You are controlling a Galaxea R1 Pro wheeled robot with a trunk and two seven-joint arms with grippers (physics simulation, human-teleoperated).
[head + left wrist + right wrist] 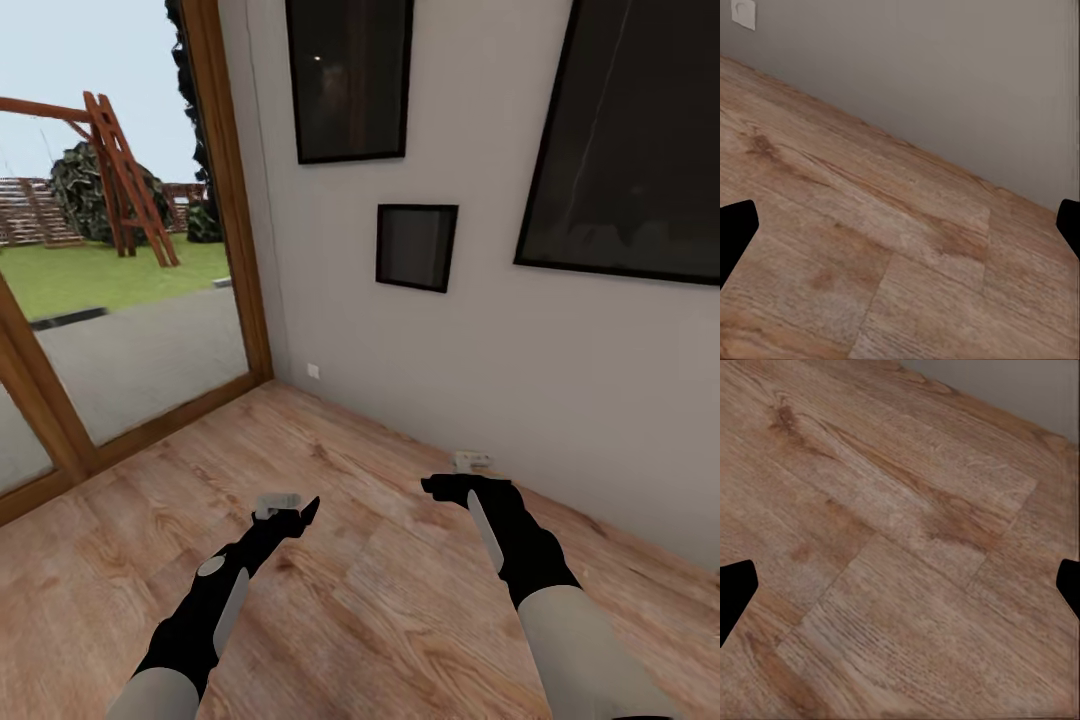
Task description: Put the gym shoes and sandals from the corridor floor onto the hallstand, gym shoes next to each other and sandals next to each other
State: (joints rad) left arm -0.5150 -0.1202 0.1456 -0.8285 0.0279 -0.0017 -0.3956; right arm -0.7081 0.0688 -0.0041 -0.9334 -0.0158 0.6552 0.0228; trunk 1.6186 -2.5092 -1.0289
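The gym shoes, the sandals and the hallstand are out of view. The corridor floor (380, 600) of light brown wood planks runs up to a grey wall. My left gripper (290, 512) hovers high over the planks, open, its black fingertips (735, 225) spread wide with nothing between them. My right gripper (455, 486) is held out closer to the wall, also open and empty, with bare planks (900, 547) under its fingertips (735, 589).
A grey wall (450, 350) stands just ahead and carries three dark framed pictures (415, 245). At the left a wood-framed glass door (120, 330) looks onto a yard. A small white socket (313, 371) sits low in the corner.
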